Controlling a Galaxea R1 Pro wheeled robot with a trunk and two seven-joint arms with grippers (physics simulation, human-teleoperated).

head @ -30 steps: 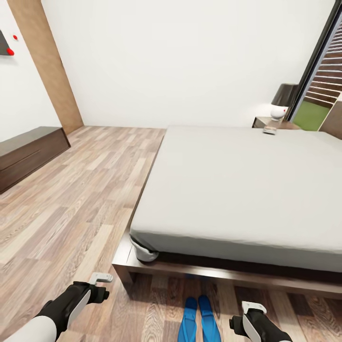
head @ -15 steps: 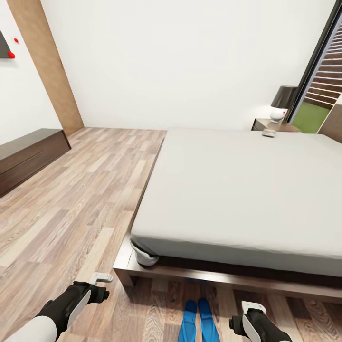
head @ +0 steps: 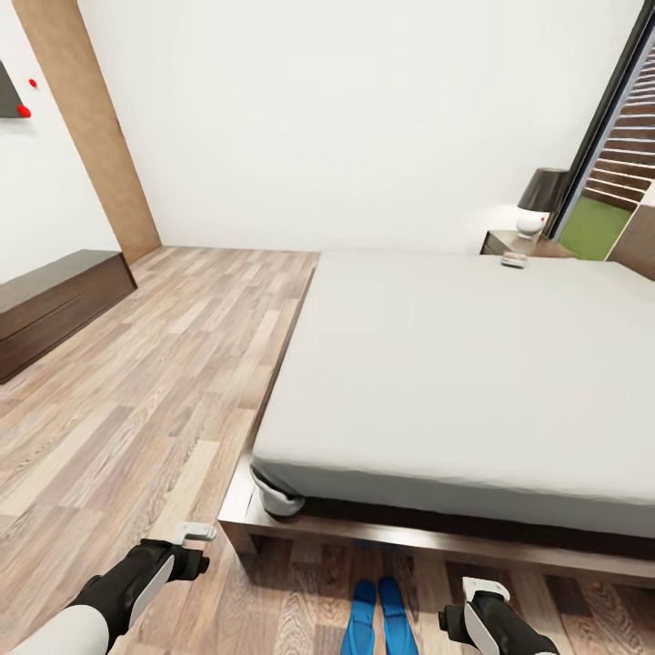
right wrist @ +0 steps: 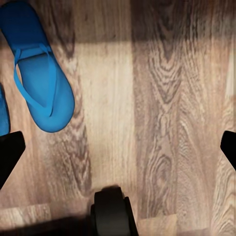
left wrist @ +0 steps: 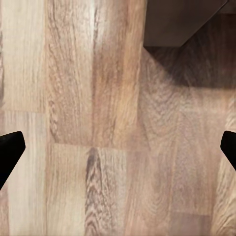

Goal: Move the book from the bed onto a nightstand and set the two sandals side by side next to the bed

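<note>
Bright blue flip-flop sandals point(head: 379, 617) lie side by side on the wood-plank floor point(head: 136, 400) at the grey-mattressed bed's point(head: 455, 373) foot. A small book point(head: 514, 261) rests at the mattress's far edge. Both grippers, left point(left wrist: 118, 147) and right point(right wrist: 118, 147), hang spread wide, empty.

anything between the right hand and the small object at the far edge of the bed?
Yes. The right hand hangs over the floor at the near side of the large pale grey platform bed; the small object lies at the far edge by the dark-brown nightstand. The whole mattress lies between; the two blue flip-flops lie beside the hand.
</note>
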